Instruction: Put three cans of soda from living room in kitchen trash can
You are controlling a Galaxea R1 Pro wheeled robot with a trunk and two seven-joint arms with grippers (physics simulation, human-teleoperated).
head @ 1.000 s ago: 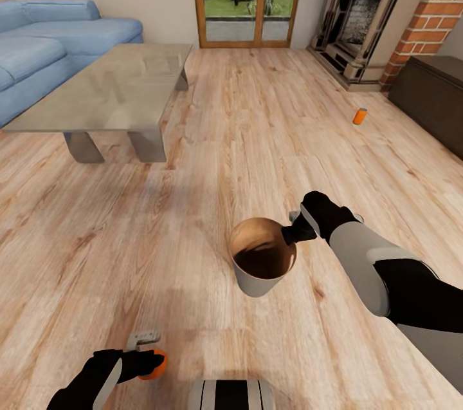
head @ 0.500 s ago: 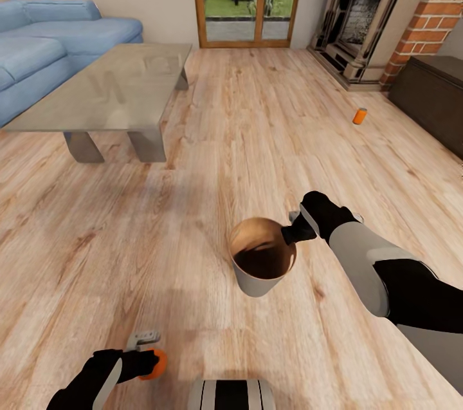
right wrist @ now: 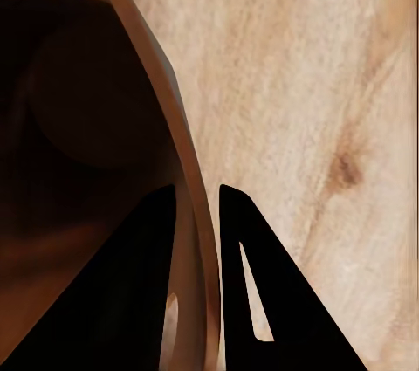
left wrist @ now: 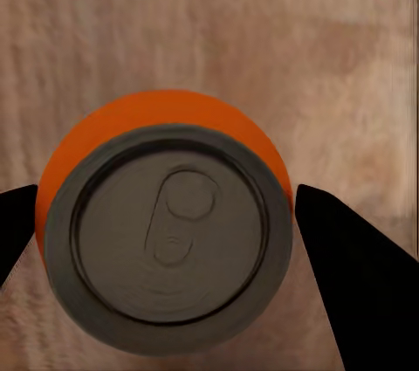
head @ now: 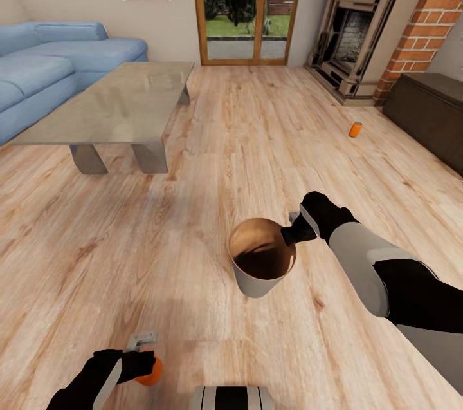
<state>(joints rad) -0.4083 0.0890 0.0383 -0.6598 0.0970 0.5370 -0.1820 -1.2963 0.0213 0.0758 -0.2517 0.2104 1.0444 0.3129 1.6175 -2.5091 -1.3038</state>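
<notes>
Above wood floor (head: 212, 139), right pincer (head: 292, 224) clamps trash can (head: 260, 259) rim.

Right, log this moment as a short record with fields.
room: living room, wood floor
left tool: closed on an upright orange drink can with a silver top
right tool: pinching the rim of the small round grey bin with a wood-brown inside
second orange can: upright on the floor near the long dark low cabinet
glass-topped coffee table: before the blue sofa
</notes>
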